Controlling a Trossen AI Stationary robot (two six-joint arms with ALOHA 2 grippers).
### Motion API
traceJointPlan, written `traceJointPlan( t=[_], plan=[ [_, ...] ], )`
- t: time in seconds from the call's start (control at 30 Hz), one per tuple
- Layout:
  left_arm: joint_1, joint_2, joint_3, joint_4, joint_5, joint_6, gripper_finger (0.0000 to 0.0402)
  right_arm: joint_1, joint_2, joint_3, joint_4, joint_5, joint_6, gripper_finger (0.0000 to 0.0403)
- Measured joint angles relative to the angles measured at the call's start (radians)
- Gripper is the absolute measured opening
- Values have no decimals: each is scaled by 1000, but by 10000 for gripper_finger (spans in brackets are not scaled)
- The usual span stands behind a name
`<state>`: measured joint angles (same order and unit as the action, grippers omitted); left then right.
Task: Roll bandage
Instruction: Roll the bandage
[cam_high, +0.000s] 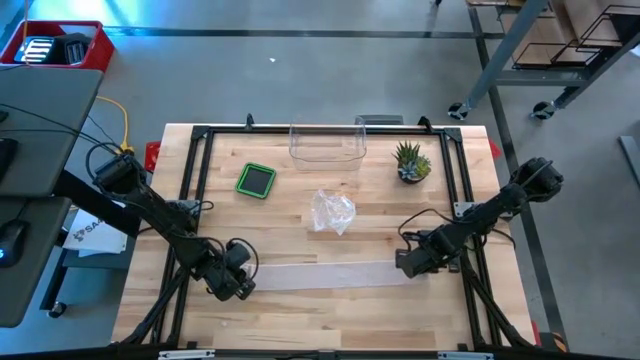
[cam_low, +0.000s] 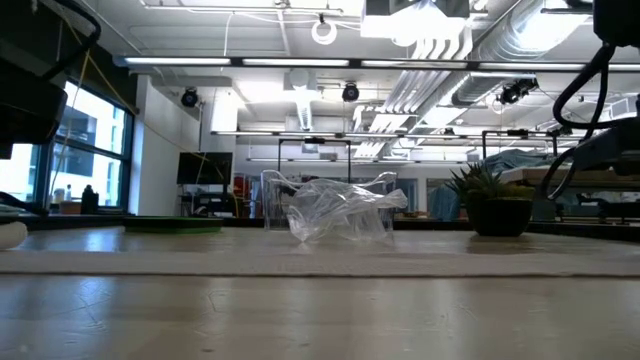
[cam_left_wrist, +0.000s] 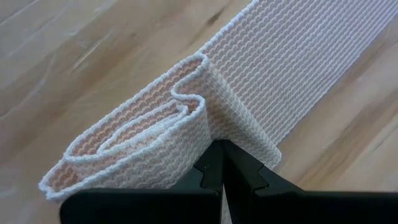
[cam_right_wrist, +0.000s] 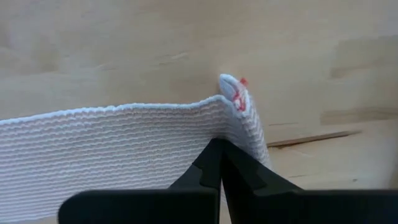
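**Both grippers clamped on the bandage ends**

Left gripper (cam_left_wrist: 222, 163) pinched tight on the bandage (cam_high: 325, 273) at its loosely folded-over end — lower left of the high view. Right gripper (cam_right_wrist: 221, 163) clenched on the opposite end, lower right, where a red mark shows on the fabric. The strip lies flat on the wooden table (cam_high: 300, 320) between them. Above it — crumpled clear plastic bag (cam_high: 332, 211), green pad (cam_high: 256, 180), clear bin (cam_high: 326, 146), potted plant (cam_high: 411, 162).
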<state>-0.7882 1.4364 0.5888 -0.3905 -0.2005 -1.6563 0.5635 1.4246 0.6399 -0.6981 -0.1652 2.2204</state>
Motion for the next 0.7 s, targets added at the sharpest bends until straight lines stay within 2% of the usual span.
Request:
traceJointPlan(
  t=[0.2, 0.5, 0.57, 0.7],
  plan=[
    [2, 1, -1, 14, -3, 0, 0, 0, -20, 3, 45, 54, 4, 0],
    [3, -1, -2, 32, -14, 0, 0, -3, -78, 77, 63, 265, -62, 0],
    [3, -1, -2, 34, -15, 1, 0, -9, -78, 85, 133, 309, -84, 0],
    [3, -1, -2, 35, -18, 1, 0, -56, -31, 88, 407, 364, -191, 0]
  ],
)
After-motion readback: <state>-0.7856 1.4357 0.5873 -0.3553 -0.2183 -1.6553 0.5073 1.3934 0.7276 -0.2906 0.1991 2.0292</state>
